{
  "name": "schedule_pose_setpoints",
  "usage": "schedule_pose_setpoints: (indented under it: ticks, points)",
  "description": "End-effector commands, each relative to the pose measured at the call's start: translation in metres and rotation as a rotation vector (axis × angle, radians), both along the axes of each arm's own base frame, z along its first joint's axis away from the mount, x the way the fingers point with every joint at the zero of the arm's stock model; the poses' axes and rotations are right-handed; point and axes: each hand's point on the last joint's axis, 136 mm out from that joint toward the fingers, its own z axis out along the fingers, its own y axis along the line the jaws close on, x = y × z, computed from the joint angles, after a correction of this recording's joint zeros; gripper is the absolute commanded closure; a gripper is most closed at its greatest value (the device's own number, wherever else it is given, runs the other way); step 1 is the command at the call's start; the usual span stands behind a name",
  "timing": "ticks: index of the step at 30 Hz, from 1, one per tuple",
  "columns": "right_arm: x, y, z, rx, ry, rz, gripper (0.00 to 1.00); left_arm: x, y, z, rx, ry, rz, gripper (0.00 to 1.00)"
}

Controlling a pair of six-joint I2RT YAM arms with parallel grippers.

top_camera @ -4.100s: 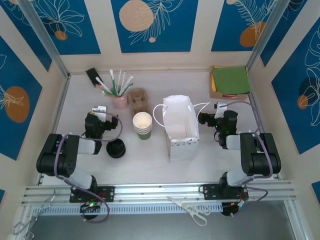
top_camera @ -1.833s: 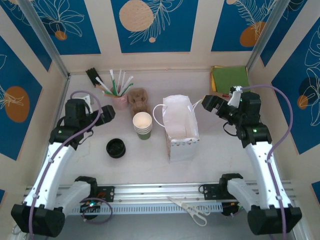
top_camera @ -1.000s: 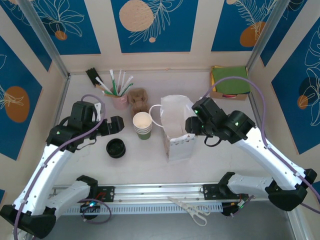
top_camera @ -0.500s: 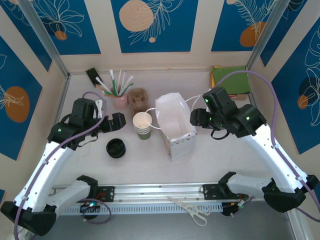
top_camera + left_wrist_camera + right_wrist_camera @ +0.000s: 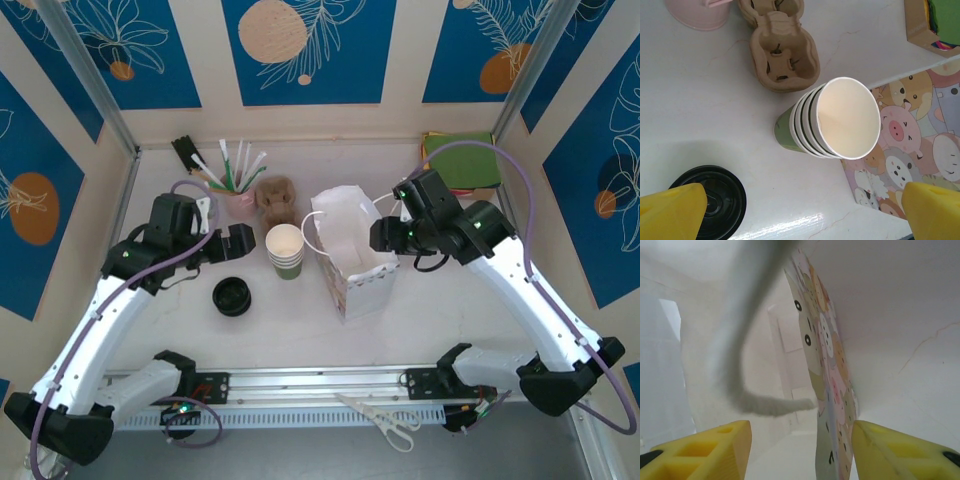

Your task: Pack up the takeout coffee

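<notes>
The takeout coffee is out of view. A white paper bag (image 5: 362, 290) with cartoon animals printed on its side stands at mid-table, mouth up. My right gripper (image 5: 387, 238) is at the bag's right rim. In the right wrist view the bag's printed wall (image 5: 832, 390) rises between the yellow fingers (image 5: 705, 450) with a gap on each side, so the gripper (image 5: 800, 452) is open astride it. A white handle cord (image 5: 740, 365) loops above the rim. My left gripper (image 5: 238, 240) is open and holds nothing, just left of a stack of lidless green cups (image 5: 285, 250).
A lone black lid (image 5: 232, 296) lies left of the cup stack (image 5: 840, 125). Behind are a cardboard cup carrier (image 5: 278, 195) and a pink pot of straws (image 5: 238, 197). A box of green napkins (image 5: 465, 160) sits back right. Scissors (image 5: 385, 420) lie on the front rail.
Both arms have unfolded from rest. The right gripper came left and up over the bag's right rim and the bag's mouth shifted. The left gripper edged right toward the cup stack.
</notes>
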Motion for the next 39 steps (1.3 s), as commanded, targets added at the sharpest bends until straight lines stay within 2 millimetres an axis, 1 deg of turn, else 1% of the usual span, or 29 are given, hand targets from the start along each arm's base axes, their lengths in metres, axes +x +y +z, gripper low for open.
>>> schedule_pose_setpoints:
  ticks: [1,3,4,6,9,11,12,13,14,15,20,25,28,34,39]
  points:
    - [0.006,0.005,-0.008,-0.003,0.009,0.043,0.48,0.002,-0.009,0.012,-0.023,-0.031,-0.039,0.00]
    - [0.011,0.004,-0.015,0.000,0.019,0.042,0.54,0.002,-0.011,0.012,-0.025,-0.028,-0.044,0.00]
    - [0.014,0.003,-0.017,0.001,0.024,0.039,0.56,0.002,-0.011,0.013,-0.026,-0.028,-0.047,0.00]
    - [0.019,0.001,-0.020,0.001,0.020,0.034,0.57,0.002,-0.012,0.013,-0.024,-0.030,-0.052,0.00]
    - [0.026,0.002,-0.020,0.005,0.009,0.044,0.64,0.002,-0.013,0.015,-0.025,-0.033,-0.057,0.00]
    - [0.032,0.004,-0.020,0.010,0.004,0.056,0.74,0.003,-0.014,0.016,-0.028,-0.034,-0.058,0.00]
    - [0.035,0.005,-0.021,0.008,0.004,0.059,0.80,0.003,-0.014,0.017,-0.028,-0.035,-0.061,0.00]
    - [0.039,0.004,-0.022,0.005,0.007,0.055,0.89,0.004,-0.014,0.017,-0.028,-0.037,-0.062,0.00]
    - [0.043,0.004,-0.023,0.005,0.008,0.052,0.95,0.004,-0.015,0.018,-0.029,-0.038,-0.066,0.00]
    - [0.048,0.003,-0.023,0.007,0.005,0.045,0.98,0.005,-0.016,0.019,-0.029,-0.038,-0.068,0.00]
    - [0.079,-0.008,-0.016,0.033,-0.031,-0.013,1.00,0.008,-0.019,0.022,-0.025,-0.043,-0.076,0.00]
    - [0.122,-0.024,-0.004,0.083,-0.077,-0.072,1.00,0.012,-0.021,0.024,-0.017,-0.052,-0.081,0.00]
    - [0.151,-0.033,-0.004,0.098,-0.080,-0.090,1.00,0.016,-0.022,0.023,-0.009,-0.053,-0.081,0.00]
    - [0.208,-0.052,-0.013,0.100,-0.057,-0.116,1.00,0.026,-0.025,0.021,0.000,-0.045,-0.080,0.00]
    - [0.248,-0.060,-0.019,0.111,-0.042,-0.121,1.00,0.034,-0.028,0.019,0.013,-0.038,-0.080,0.00]
